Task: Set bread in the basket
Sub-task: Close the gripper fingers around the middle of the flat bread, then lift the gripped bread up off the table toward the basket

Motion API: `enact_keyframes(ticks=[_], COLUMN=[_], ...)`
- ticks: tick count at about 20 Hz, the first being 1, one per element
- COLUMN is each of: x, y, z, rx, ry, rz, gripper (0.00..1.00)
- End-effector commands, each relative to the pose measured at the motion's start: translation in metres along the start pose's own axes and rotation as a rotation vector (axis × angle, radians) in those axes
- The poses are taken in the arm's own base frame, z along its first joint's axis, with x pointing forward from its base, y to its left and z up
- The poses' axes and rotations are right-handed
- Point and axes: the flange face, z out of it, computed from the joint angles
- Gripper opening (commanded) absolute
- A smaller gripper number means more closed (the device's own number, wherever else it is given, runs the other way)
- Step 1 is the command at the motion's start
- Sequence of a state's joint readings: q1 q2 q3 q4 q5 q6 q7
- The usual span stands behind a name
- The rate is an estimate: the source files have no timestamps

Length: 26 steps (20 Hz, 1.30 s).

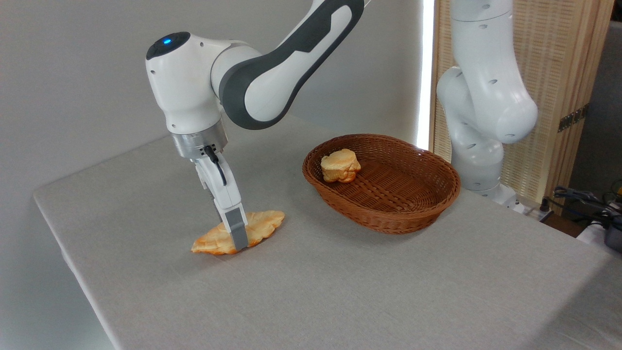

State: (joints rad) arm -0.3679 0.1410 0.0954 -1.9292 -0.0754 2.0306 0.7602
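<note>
The bread is a flat, golden-orange, leaf-shaped pastry lying on the grey table to the left of the basket. My gripper is down over its middle, with the near grey finger in front of the pastry's near edge. The far finger is hidden behind it, so the gap between the fingers does not show. The bread appears to rest on the tabletop. The oval reddish-brown wicker basket stands right of centre, well apart from the gripper.
A small pale round roll lies inside the basket at its left end. A second white robot arm stands behind the basket at the right. Cables lie off the table's right edge. The table's left edge is well away from the bread.
</note>
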Motion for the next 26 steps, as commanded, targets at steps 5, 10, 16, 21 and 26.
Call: enact_keyframes(ticks=[5,10,16,21,26], x=[-0.004,-0.003,-0.004,-0.014,-0.031], y=[-0.002,-0.001,-0.002,0.003,0.011], z=[-0.005,-0.005,-0.008,-0.043,-0.08], rx=[0.001,0.001,0.005,0.024,0.027], ry=[0.012,0.013,0.017,0.049,0.076], rz=[0.063,0.062,0.058,0.047,0.037], gripper=[0.51,0.52,0.55,0.55,0.55])
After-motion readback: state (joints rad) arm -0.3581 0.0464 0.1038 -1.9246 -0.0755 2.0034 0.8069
